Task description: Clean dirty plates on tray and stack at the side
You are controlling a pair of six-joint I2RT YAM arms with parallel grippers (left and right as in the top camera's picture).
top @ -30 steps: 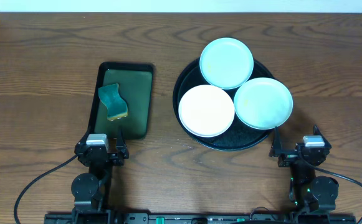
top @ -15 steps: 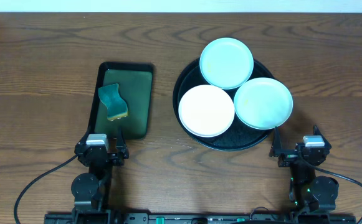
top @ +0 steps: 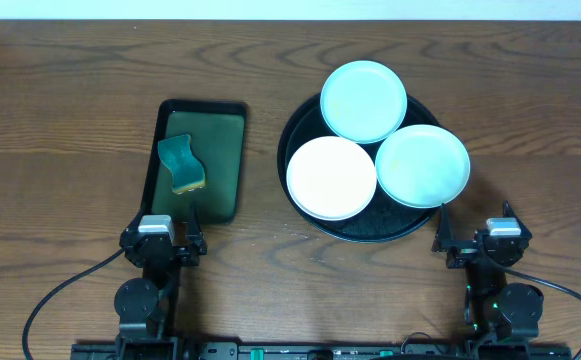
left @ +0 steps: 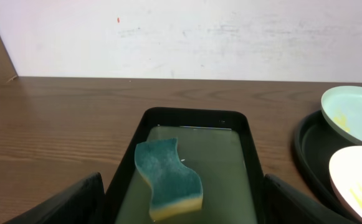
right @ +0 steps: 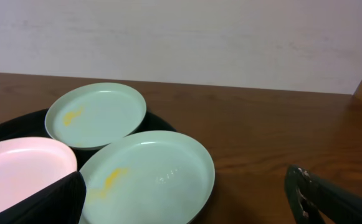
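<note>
A round black tray holds three plates: a white plate at its front left, a mint-green plate at the back and a mint-green plate at the front right. Yellow smears show on the green plates and the white plate. My left gripper is open and empty at the table's front edge, just short of the green tray. My right gripper is open and empty at the front, right of the black tray.
A rectangular dark-green tray stands left of the black tray, with a teal and yellow sponge in it; both show in the left wrist view, tray and sponge. A pale wall runs behind the table.
</note>
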